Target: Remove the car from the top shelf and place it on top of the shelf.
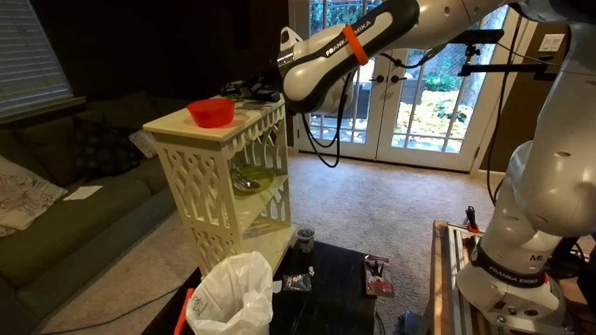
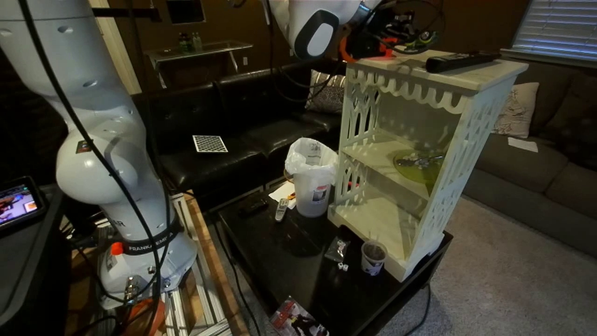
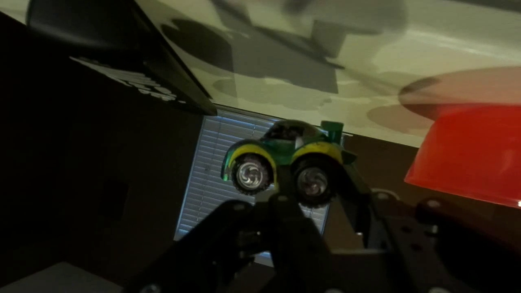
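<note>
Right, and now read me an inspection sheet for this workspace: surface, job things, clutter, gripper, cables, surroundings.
Surface: shelf top bears a red bowl and a long dark object.
Job's things: toy car, green and yellow, held at the shelf top, roof toward it in the wrist view; whether it touches is unclear. Shelf upright on the low black table.
Clutter: green dish with shiny items on the inner shelf; lined bin, cup and packet on the table.
Gripper: closed on the toy car.
Cables: dark, looping beneath the arm.
Surroundings: glass doors, black sofa, window blinds.
</note>
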Controlling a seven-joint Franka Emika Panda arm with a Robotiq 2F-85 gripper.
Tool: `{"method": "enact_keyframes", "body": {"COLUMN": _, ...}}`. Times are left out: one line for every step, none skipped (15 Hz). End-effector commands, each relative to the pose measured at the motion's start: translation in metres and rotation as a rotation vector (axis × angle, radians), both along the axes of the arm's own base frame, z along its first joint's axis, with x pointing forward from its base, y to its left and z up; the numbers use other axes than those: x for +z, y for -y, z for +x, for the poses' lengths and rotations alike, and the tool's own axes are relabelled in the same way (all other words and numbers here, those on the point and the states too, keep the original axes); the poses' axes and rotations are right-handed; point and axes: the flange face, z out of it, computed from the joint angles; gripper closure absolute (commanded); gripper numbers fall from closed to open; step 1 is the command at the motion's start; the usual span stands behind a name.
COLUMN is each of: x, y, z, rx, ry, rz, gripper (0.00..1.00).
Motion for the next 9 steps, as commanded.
{"method": "enact_keyframes", "body": {"x": 0.001, "y": -0.002, "z": 0.021, "rx": -0.002, "ry": 0.013, "rz": 0.022, "gripper": 0.92}}
{"method": "enact_keyframes", "body": {"x": 0.001, "y": -0.003, "z": 0.023, "rx": -0.001, "ry": 0.010, "rz": 0.024, "gripper": 0.92}}
{"method": "enact_keyframes", "body": {"x": 0.000, "y": -0.004, "z": 0.025, "rx": 0.002, "ry": 0.004, "rz": 0.026, "gripper": 0.92}}
{"method": "enact_keyframes", "body": {"x": -0.002, "y": -0.004, "z": 0.025, "rx": 0.008, "ry": -0.010, "rz": 0.025, "gripper": 0.92}}
{"method": "enact_keyframes", "body": {"x": -0.003, "y": -0.005, "z": 0.023, "rx": 0.017, "ry": -0.029, "rz": 0.020, "gripper": 0.92}}
{"method": "enact_keyframes", "body": {"x": -0.003, "y": -0.006, "z": 0.019, "rx": 0.028, "ry": -0.046, "rz": 0.011, "gripper": 0.81}}
{"method": "enact_keyframes", "body": {"x": -0.001, "y": -0.007, "z": 0.012, "rx": 0.040, "ry": -0.058, "rz": -0.002, "gripper": 0.42}}
{"method": "enact_keyframes", "body": {"x": 0.003, "y": -0.004, "z": 0.005, "rx": 0.043, "ry": -0.067, "rz": -0.014, "gripper": 0.42}}
{"method": "enact_keyframes", "body": {"x": 0.006, "y": 0.001, "z": -0.001, "rx": 0.043, "ry": -0.076, "rz": -0.028, "gripper": 0.40}}
